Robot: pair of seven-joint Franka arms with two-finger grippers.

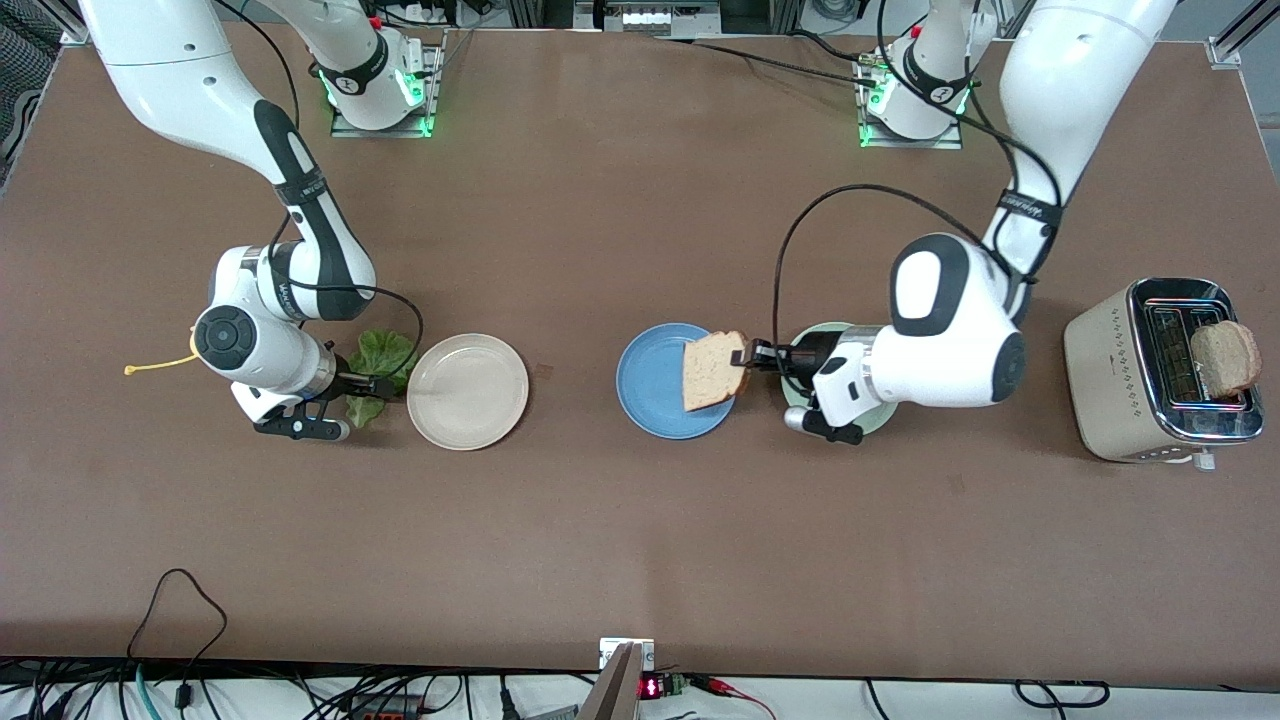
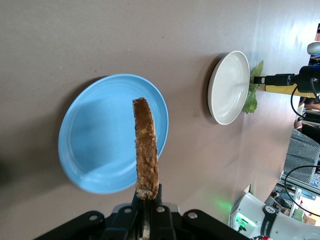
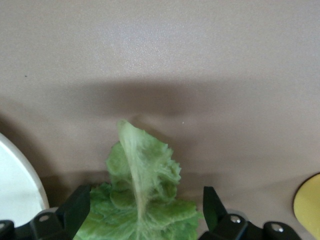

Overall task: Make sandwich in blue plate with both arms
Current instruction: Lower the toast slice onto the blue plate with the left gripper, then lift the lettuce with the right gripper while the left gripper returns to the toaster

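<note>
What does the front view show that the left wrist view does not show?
Only the front view shows the toaster with a bread slice standing in its slot, the pale green plate under the left arm, and the yellow cord near the right arm.

Only the left wrist view shows the held bread slice edge-on, upright between the left hand's shut fingers.

Both show the blue plate, the beige plate, and the lettuce leaf beside it, where the right hand stands open around it.
</note>
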